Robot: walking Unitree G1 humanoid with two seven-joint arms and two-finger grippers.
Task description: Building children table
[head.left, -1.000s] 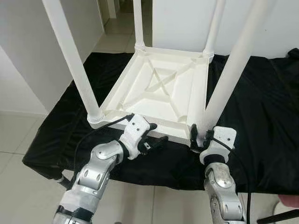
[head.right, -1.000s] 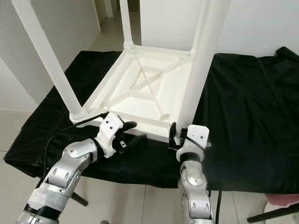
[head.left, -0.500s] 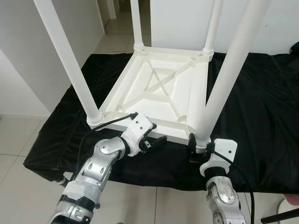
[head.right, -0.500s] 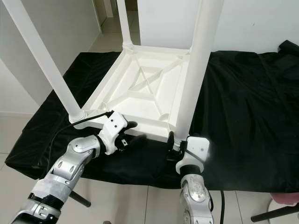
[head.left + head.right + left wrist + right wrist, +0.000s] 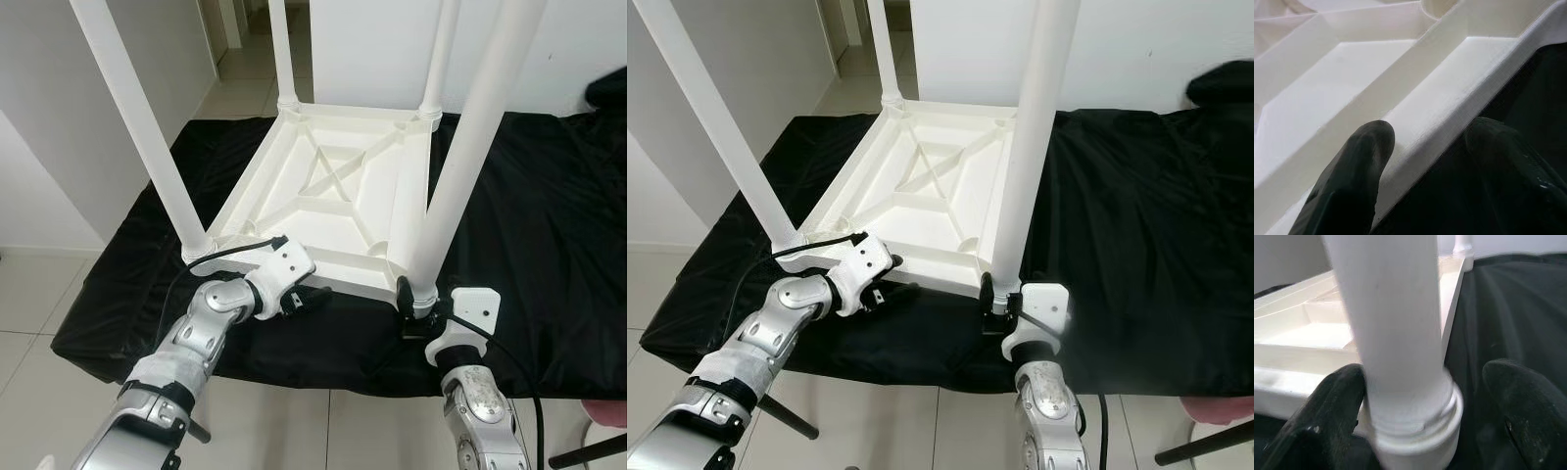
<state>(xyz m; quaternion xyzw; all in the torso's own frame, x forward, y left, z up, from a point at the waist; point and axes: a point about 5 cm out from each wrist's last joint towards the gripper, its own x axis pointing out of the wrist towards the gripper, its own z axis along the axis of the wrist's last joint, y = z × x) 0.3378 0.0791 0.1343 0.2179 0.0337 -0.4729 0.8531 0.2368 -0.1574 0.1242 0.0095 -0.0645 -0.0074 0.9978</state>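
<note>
A white plastic children's table [image 5: 343, 186] lies upside down on a black cloth [image 5: 549, 215], its four legs pointing up. My left gripper [image 5: 315, 298] is at the table's near rim [image 5: 1449, 103], open. The rim runs between its fingers: one finger [image 5: 1361, 161] rests on the rim, the other is off it over the cloth. My right gripper [image 5: 416, 315] is open around the base of the near right leg [image 5: 1396, 323]. One finger [image 5: 1337, 406] touches the leg's collar and the other stands clear of it.
The cloth-covered surface ends just in front of both grippers, with tiled floor [image 5: 59, 284] below and to the left. A white wall [image 5: 59, 117] stands close on the left. A dark object [image 5: 609, 86] lies at the cloth's far right. The near left leg [image 5: 147, 137] rises above my left arm.
My left gripper has reached forward and lower, bringing its fingers onto the table's near rim. My right gripper has stayed at the near right leg's base. The camera has shifted a little.
</note>
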